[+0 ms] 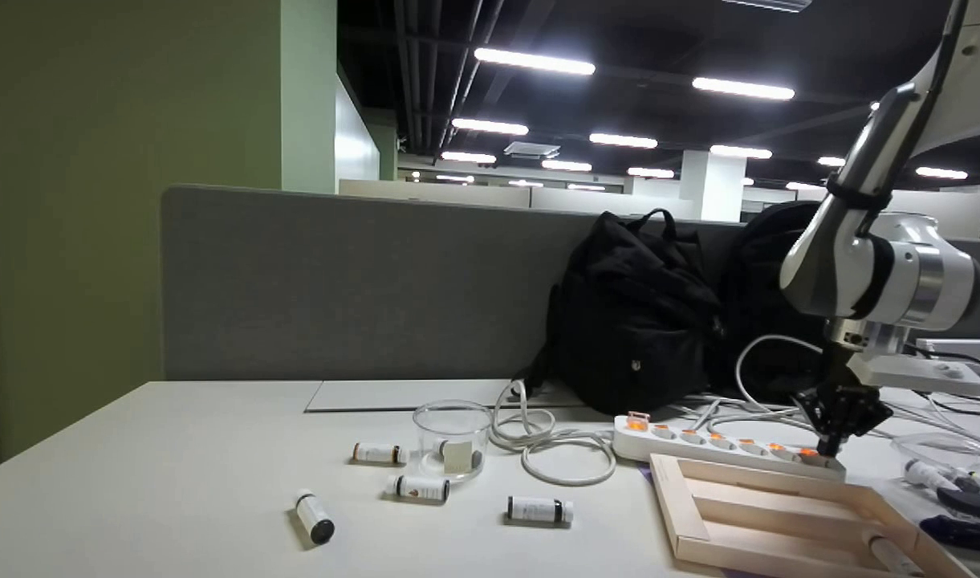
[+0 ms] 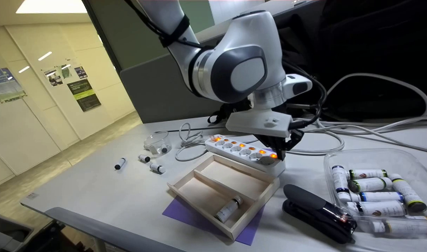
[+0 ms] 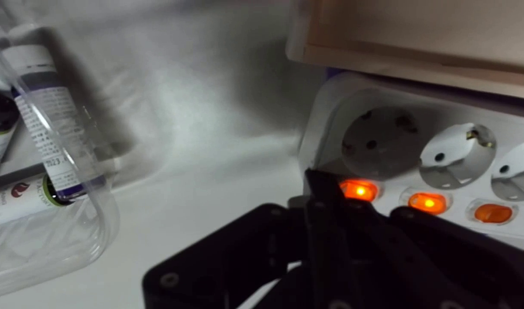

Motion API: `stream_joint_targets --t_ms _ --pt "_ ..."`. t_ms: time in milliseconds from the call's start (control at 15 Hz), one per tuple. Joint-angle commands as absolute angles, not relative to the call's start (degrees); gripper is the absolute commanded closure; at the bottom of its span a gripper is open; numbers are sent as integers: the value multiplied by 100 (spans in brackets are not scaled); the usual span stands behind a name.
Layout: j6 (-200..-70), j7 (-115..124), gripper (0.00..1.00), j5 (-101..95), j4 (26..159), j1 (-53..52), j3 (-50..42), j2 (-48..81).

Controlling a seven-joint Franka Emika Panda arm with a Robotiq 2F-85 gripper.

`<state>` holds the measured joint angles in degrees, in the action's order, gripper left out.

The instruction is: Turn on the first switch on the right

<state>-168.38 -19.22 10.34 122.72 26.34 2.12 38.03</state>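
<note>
— Black gripper [image 3: 321, 182]: fingers closed against each other, tips right at the end switch [image 3: 358, 190].
— Contact?
— Can't tell; tips overlap its edge in the wrist view. Switch glows orange, right end of the power strip [image 2: 233, 156] in both exterior views.
— Neighbours?
— Next switch [image 3: 428, 202] lit too; 3rd switch [image 3: 493, 213] dull orange.
— Containers?
— Wooden tray [image 2: 257, 207] just beside the strip, partly over a purple sheet [image 2: 183, 210]. 2 compartments; bottle [image 2: 229, 209] on its side in the compartment away from the strip.
— Clear tub [image 2: 372, 157]?
— Several white-labelled bottles [image 2: 370, 184] lying inside, bands in blue, green, yellow. Black stapler [image 2: 311, 201] sits between tub and tray.
— Any text readable?
— None, even in the wrist view; red emblem on a green-banded bottle [image 3: 13, 204]. The print is too blurred.
— Further out?
— Clear cup [image 1: 437, 421] on the white table [image 1: 176, 482], bottle end [image 1: 476, 460] showing through its wall; inside or behind, can't tell. 4 loose bottles [image 1: 540, 510] lie near it, labels too small to read. Pale cable [image 1: 570, 483] loops between cup and strip.
— Backdrop?
— Black backpack [image 1: 642, 321] in front of a grey partition [image 1: 361, 297]; posters [image 2: 84, 95] on the far wall, wording unreadable.
</note>
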Motion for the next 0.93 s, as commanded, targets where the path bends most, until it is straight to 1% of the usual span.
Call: stream_joint_targets --t_ms 0,133,267,400,467,600,733,800,867 --pt "-16366 -1789 100 1019 12168 2838 410 3558" --pt "-15669 -1801 100 1088 12017 2851 537 3016" --pt "-14983 -1928 72 1188 11783 2785 548 2689" --pt "-14052 -1976 60 1181 11577 2606 381 2243" --pt "-13591 -1989 53 1026 11587 2944 692 2050" --pt "-12558 -2128 38 983 11463 3168 841 1763" --pt "-11555 -2088 27 689 11198 3280 780 1596" --pt "-12188 -2212 44 1090 11419 2556 167 1662" --pt "-11861 -2222 37 999 11357 2619 147 1573"
